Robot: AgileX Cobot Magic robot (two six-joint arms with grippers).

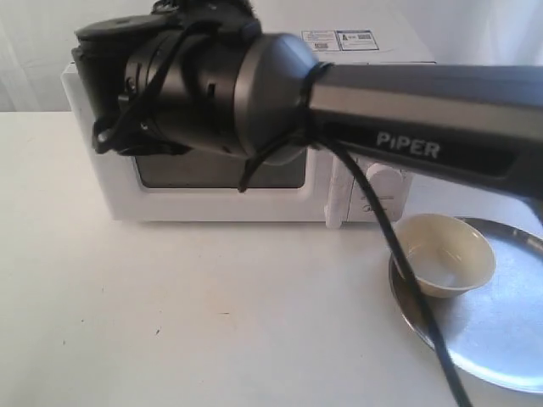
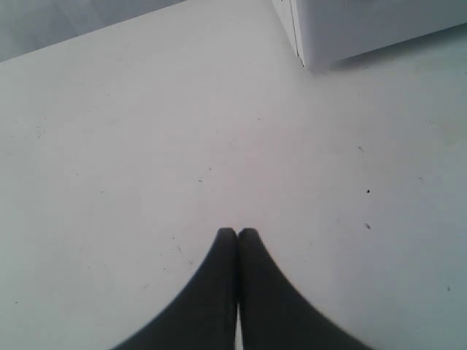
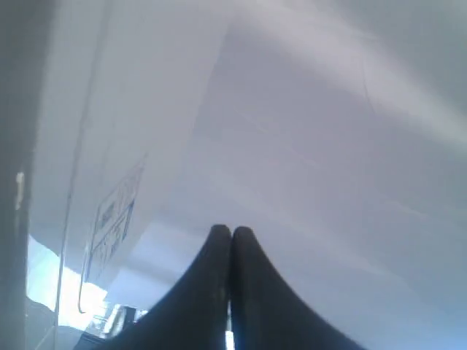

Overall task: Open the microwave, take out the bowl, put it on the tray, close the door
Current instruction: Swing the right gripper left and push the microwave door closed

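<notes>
The white microwave [image 1: 110,186] stands at the back of the table, its door [image 1: 318,186] flush with the front and the bar handle [image 1: 339,200] beside a round knob [image 1: 386,182]. The cream bowl [image 1: 445,254] sits upright on the silver tray [image 1: 501,331] at the right. My right arm [image 1: 407,110] reaches across in front of the microwave; its gripper [image 3: 231,230] is shut and empty over the microwave's top [image 3: 292,146], near a sticker [image 3: 117,211]. My left gripper [image 2: 237,232] is shut and empty above bare table, with a microwave corner [image 2: 350,29] ahead of it.
The white table [image 1: 212,322] spreads in front of the microwave and to the left of the tray. A black cable [image 1: 399,254] hangs from the right arm across the bowl and the tray's rim. A pale wall lies behind.
</notes>
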